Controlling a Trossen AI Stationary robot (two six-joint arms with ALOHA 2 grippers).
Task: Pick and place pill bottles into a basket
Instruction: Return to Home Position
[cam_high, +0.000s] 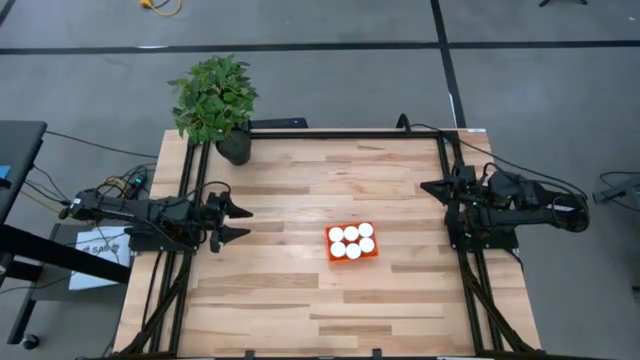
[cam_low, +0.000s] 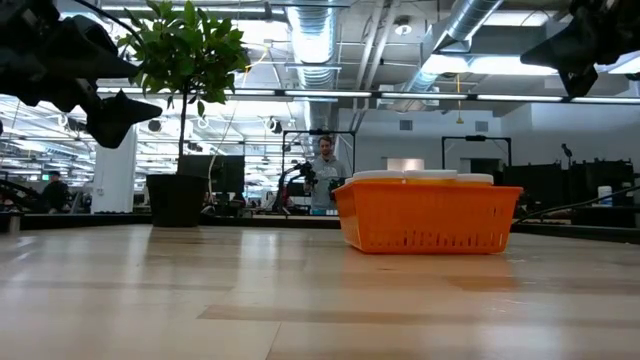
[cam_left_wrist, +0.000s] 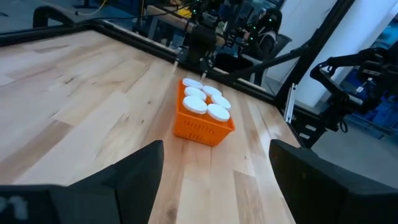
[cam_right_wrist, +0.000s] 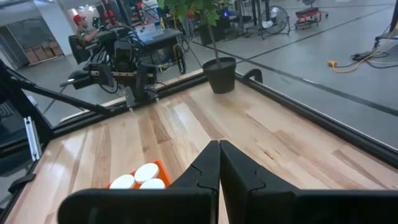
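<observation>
The orange basket sits on the wooden bench, a little toward the right arm's side of the middle. All six pill bottles stand upright inside it in two rows of three, packed close, so from above only their round white caps show. In the low view the caps stand just above the rim of the basket, which rests flat on the bench. No bottle lies loose on the bench.

The left end effector is held at the left edge of the bench, well apart from the basket and pointing toward it. Its two fingers are spread wide with nothing between them. Its own wrist view shows the same: the dark fingers sit far apart at either side, with the basket and the white caps ahead across bare wood.

The right end effector is pulled back over the right edge of the bench, also well clear of the basket. Its fingers are pressed together and pinch nothing. A corner of the basket and three caps show in its wrist view.

A leafy plant in a black pot stands at the far left corner of the bench. A person stands in the room beyond.
</observation>
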